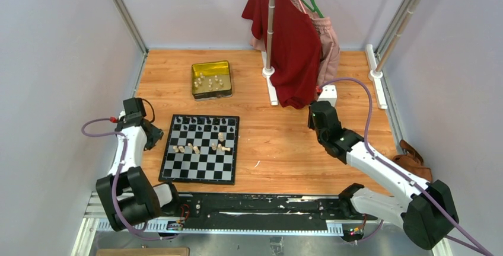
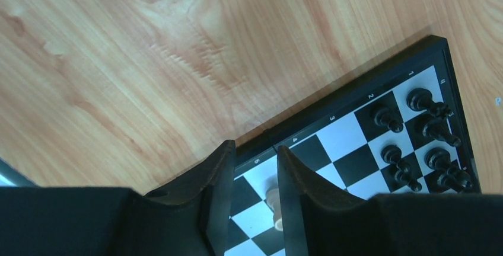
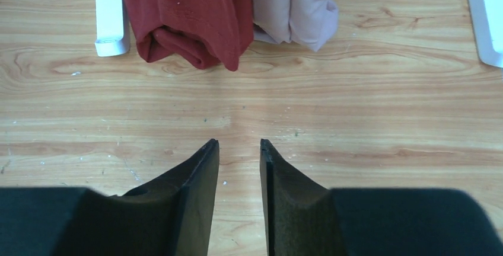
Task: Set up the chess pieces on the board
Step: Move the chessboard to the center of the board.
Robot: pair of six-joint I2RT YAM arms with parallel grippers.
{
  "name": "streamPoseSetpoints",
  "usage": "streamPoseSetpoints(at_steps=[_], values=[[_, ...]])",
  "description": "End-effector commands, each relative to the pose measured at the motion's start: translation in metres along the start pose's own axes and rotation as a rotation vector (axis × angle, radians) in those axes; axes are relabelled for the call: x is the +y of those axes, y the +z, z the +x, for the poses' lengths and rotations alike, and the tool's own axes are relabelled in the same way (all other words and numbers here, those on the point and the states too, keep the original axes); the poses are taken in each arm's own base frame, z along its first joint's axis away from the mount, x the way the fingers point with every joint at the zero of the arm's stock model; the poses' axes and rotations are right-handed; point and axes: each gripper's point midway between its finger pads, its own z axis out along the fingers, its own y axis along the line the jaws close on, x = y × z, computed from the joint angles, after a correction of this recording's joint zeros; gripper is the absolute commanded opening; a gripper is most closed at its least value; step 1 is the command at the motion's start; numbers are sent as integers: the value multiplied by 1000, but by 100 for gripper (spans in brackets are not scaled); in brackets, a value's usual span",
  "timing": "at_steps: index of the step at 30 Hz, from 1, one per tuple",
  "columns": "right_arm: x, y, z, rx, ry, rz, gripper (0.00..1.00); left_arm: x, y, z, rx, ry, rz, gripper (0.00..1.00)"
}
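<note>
Currently my left gripper (image 2: 255, 152) hangs over the 9 o'clock edge of the board (image 1: 201, 170) with its jaws partly apart. One pale piece (image 2: 273, 200) shows on a white square below the gap, close against the inner face of one finger (image 2: 293, 185). I judge it is not pinched yet, since the gap is wider than the piece. My right gripper (image 3: 239, 143) is parted too and carries nothing, hovering over bare table (image 3: 368, 108) well off toward the board's 3 o'clock, near the hanging clothes (image 1: 293, 48). Black chessmen (image 2: 427, 131) stand in ranks along the board's 12 o'clock side. A handful of pale chessmen (image 1: 199, 146) are scattered mid-board, some perhaps toppled, and more sit in the gold tin (image 1: 212, 96) at 12 o'clock beyond the board. These men should be light, rigid and smooth, so I expect them to tip or squirt out of a loose pinch. I would come straight down, close gently across the narrow waist under the head, and set each flat on its base before letting go.
</note>
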Motion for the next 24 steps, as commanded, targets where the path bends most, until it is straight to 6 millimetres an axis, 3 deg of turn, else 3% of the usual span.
streamPoseSetpoints(at_steps=[1,11,17,24], values=[[16,2,-6,-11,-6,-60,35,-13,18,-2,-8,-105,45,37],[22,4,-5,-7,-22,-91,32,-25,55,14,87,-157,49,32],[23,6,-7,-8,-29,-87,33,-26,59,17,108,-154,45,27],[25,7,-9,-6,-24,-90,33,-25,57,35,158,-146,77,17]])
